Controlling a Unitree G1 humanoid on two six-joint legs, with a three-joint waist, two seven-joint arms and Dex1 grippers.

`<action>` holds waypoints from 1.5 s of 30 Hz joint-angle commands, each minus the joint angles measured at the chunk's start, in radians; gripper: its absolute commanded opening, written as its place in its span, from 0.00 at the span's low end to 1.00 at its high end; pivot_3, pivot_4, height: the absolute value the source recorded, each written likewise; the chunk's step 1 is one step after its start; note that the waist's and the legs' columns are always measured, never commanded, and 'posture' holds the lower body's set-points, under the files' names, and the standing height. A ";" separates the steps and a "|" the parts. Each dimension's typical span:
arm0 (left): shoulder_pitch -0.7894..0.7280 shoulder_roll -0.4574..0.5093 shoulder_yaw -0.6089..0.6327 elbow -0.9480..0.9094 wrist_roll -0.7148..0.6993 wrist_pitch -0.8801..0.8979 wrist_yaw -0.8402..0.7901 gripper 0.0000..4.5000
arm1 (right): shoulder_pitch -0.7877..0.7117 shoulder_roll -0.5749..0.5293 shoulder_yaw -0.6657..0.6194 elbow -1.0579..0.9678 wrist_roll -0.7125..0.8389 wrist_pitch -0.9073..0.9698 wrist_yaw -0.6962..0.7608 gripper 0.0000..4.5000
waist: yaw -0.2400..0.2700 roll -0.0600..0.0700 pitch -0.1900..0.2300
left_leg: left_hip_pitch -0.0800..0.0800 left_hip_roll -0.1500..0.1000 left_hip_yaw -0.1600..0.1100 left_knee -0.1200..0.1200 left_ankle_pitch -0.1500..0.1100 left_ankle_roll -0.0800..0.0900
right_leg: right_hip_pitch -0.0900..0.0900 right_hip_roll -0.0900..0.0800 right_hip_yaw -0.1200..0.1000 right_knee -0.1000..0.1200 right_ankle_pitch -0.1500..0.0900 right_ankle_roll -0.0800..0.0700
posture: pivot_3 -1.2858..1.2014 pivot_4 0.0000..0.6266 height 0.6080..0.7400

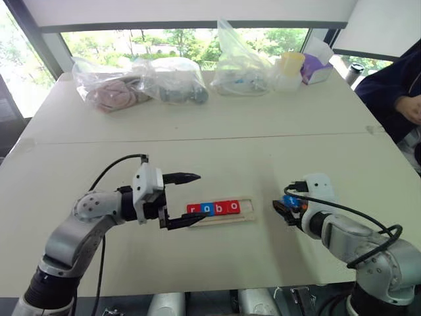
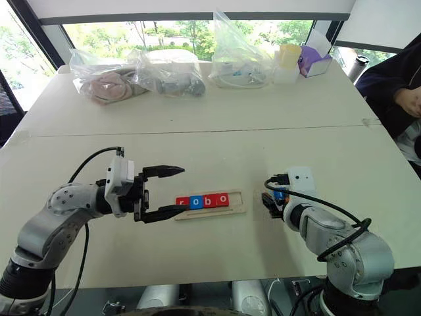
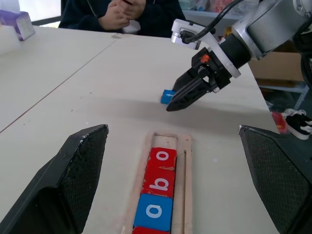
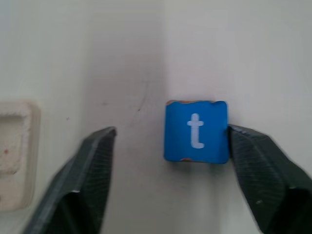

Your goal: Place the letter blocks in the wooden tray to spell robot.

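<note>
1. The blue t block (image 4: 196, 131) lies flat on the table (image 1: 217, 125), between the spread fingers of the right gripper (image 4: 168, 161); one fingertip (image 4: 243, 141) touches its edge, the other stands off, so nothing is gripped.
2. Centre the fingers on the block before closing, or it may skid.
3. The tray (image 1: 245, 216) holds r, o, b, o (image 1: 213, 209); the end slot nearest the right gripper is free. Set the t in squarely.
4. The left gripper (image 1: 183, 199), open and empty, hovers at the tray's other end, well placed to steady it.
</note>
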 commanded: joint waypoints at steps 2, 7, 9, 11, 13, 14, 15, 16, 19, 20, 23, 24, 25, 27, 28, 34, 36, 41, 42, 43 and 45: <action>-0.007 -0.001 0.003 -0.017 0.008 -0.017 0.007 1.00 | -0.131 -0.269 0.080 0.090 0.088 0.007 0.124 0.99 | 0.001 0.001 0.001 | 0.000 -0.001 0.001 0.001 0.000 0.000 | 0.000 -0.001 0.001 0.000 0.000 0.000 | 0.52 0.24 1.00; 0.006 -0.005 0.006 -0.033 0.011 -0.014 0.022 1.00 | -0.263 -0.647 0.328 0.254 0.019 -0.278 0.497 0.99 | 0.001 0.001 0.001 | 0.000 -0.001 0.001 -0.001 0.000 0.000 | -0.001 0.000 0.001 -0.002 0.000 0.001 | 0.52 0.24 1.00; 0.008 -0.005 0.009 -0.036 0.011 -0.014 0.027 1.00 | -0.277 -0.745 0.416 0.317 -0.042 -0.462 0.674 0.99 | 0.003 0.000 0.001 | 0.000 -0.001 0.001 -0.002 0.000 0.001 | -0.001 0.001 0.000 -0.002 -0.001 0.001 | 0.52 0.24 1.00; 0.011 -0.004 0.009 -0.037 0.019 -0.018 0.033 1.00 | -0.262 -0.833 0.513 0.391 -0.170 -0.722 0.857 0.99 | 0.005 0.001 0.002 | -0.001 -0.001 0.000 -0.002 -0.001 0.001 | -0.001 0.002 0.000 -0.002 -0.001 0.002 | 0.52 0.24 1.00; 0.014 -0.001 0.008 -0.037 0.028 -0.023 0.033 1.00 | -0.243 -0.862 0.551 0.465 -0.232 -0.949 1.028 0.99 | 0.004 0.000 0.002 | -0.001 -0.001 0.001 -0.002 -0.001 0.001 | -0.001 0.001 0.000 -0.002 -0.001 0.003 | 0.52 0.24 1.00; 0.015 -0.002 0.009 -0.038 0.029 -0.023 0.034 1.00 | -0.236 -0.857 0.548 0.503 -0.240 -1.036 1.094 0.99 | 0.004 0.000 0.002 | -0.001 0.000 0.001 -0.001 -0.001 0.001 | -0.001 0.001 0.000 -0.002 -0.001 0.003 | 0.52 0.24 1.00; 0.016 -0.001 0.012 -0.040 0.028 -0.021 0.035 1.00 | -0.235 -0.845 0.543 0.545 -0.244 -1.109 1.151 0.99 | 0.003 0.000 0.002 | -0.001 -0.001 0.002 -0.001 -0.001 0.001 | -0.001 0.000 0.000 -0.002 0.000 0.004 | 0.52 0.24 1.00; 0.016 -0.001 0.014 -0.043 0.027 -0.020 0.038 1.00 | -0.237 -0.842 0.547 0.583 -0.257 -1.154 1.195 0.99 | 0.002 0.000 0.002 | -0.001 0.000 0.002 0.000 -0.001 0.001 | -0.001 0.000 0.000 -0.001 0.000 0.004 | 0.52 0.24 1.00; 0.023 0.003 0.022 -0.050 0.025 -0.019 0.044 1.00 | -0.245 -0.830 0.552 0.667 -0.300 -1.263 1.289 0.99 | 0.003 0.000 0.002 | 0.000 0.000 0.003 0.002 -0.001 0.001 | -0.001 0.000 0.001 -0.001 0.000 0.003 | 0.52 0.24 1.00; 0.028 0.006 0.027 -0.055 0.023 -0.016 0.047 1.00 | -0.252 -0.820 0.557 0.702 -0.318 -1.304 1.318 0.99 | 0.004 0.000 0.002 | 0.000 0.000 0.002 0.002 -0.001 0.001 | 0.000 0.000 0.001 0.000 0.000 0.003 | 0.52 0.24 1.00; 0.037 0.013 0.036 -0.065 0.017 -0.011 0.052 1.00 | -0.272 -0.781 0.570 0.779 -0.372 -1.375 1.354 0.99 | 0.004 0.000 0.002 | 0.000 0.000 0.002 0.002 -0.001 0.001 | 0.000 0.000 0.001 0.000 0.000 0.003 | 0.52 0.24 1.00; 0.038 0.015 0.037 -0.068 0.015 -0.010 0.054 1.00 | -0.276 -0.768 0.571 0.795 -0.386 -1.389 1.359 0.99 | 0.004 0.000 0.002 | 0.000 0.000 0.002 0.002 -0.001 0.001 | 0.000 0.000 0.001 0.000 0.000 0.003 | 0.52 0.24 1.00; 0.040 0.018 0.041 -0.070 0.010 -0.009 0.053 1.00 | -0.276 -0.759 0.575 0.810 -0.405 -1.409 1.368 0.99 | 0.004 0.000 0.002 | 0.000 0.000 0.002 0.002 -0.001 0.001 | 0.000 0.000 0.001 0.000 0.000 0.003 | 0.52 0.24 1.00; 0.041 0.022 0.052 -0.078 -0.010 0.001 0.049 1.00 | -0.276 -0.731 0.583 0.859 -0.437 -1.441 1.380 0.99 | 0.006 0.000 0.002 | 0.000 0.000 0.002 0.001 -0.001 0.001 | 0.000 0.000 0.001 0.000 0.000 0.003 | 0.52 0.24 1.00; 0.042 0.024 0.056 -0.081 -0.020 0.006 0.048 1.00 | -0.278 -0.719 0.585 0.880 -0.448 -1.449 1.385 0.99 | 0.006 0.000 0.002 | 0.000 0.000 0.002 0.002 -0.001 0.001 | 0.000 0.000 0.001 0.000 0.000 0.003 | 0.52 0.24 1.00; 0.039 0.068 0.072 -0.098 -0.085 0.053 0.015 1.00 | -0.269 -0.672 0.595 0.982 -0.523 -1.539 1.385 0.94 | 0.006 0.000 0.001 | 0.001 0.000 0.002 0.003 -0.001 0.001 | 0.002 0.000 0.001 0.001 0.000 0.001 | 0.52 0.24 1.00; 0.041 0.085 0.080 -0.103 -0.096 0.060 0.001 1.00 | -0.269 -0.663 0.584 0.985 -0.522 -1.542 1.380 0.82 | 0.006 0.000 0.001 | 0.002 0.000 0.002 0.003 -0.001 0.001 | 0.003 0.000 0.001 0.001 0.000 0.001 | 0.52 0.24 1.00; 0.045 0.112 0.090 -0.098 -0.105 0.064 -0.016 1.00 | -0.274 -0.652 0.566 0.973 -0.526 -1.543 1.382 0.29 | 0.006 0.000 0.001 | 0.004 0.000 0.002 0.004 -0.001 0.001 | 0.006 0.000 0.001 0.001 0.000 0.001 | 0.52 0.24 1.00; 0.044 0.114 0.091 -0.096 -0.106 0.062 -0.017 1.00 | -0.274 -0.653 0.564 0.962 -0.526 -1.548 1.386 0.25 | 0.006 0.000 0.001 | 0.005 0.000 0.002 0.004 -0.001 0.001 | 0.006 0.000 0.001 0.001 0.000 0.001 | 0.52 0.24 1.00; 0.042 0.115 0.090 -0.095 -0.106 0.061 -0.017 1.00 | -0.277 -0.651 0.559 0.929 -0.516 -1.531 1.386 0.25 | 0.006 0.000 0.001 | 0.005 0.000 0.002 0.004 -0.001 0.001 | 0.007 0.000 0.001 0.001 0.000 0.001 | 0.52 0.24 1.00; 0.041 0.117 0.090 -0.094 -0.105 0.061 -0.018 1.00 | -0.283 -0.643 0.552 0.853 -0.486 -1.482 1.391 0.25 | 0.005 0.000 0.001 | 0.005 0.000 0.002 0.004 -0.001 0.001 | 0.006 0.000 0.001 0.001 0.000 0.001 | 0.52 0.24 1.00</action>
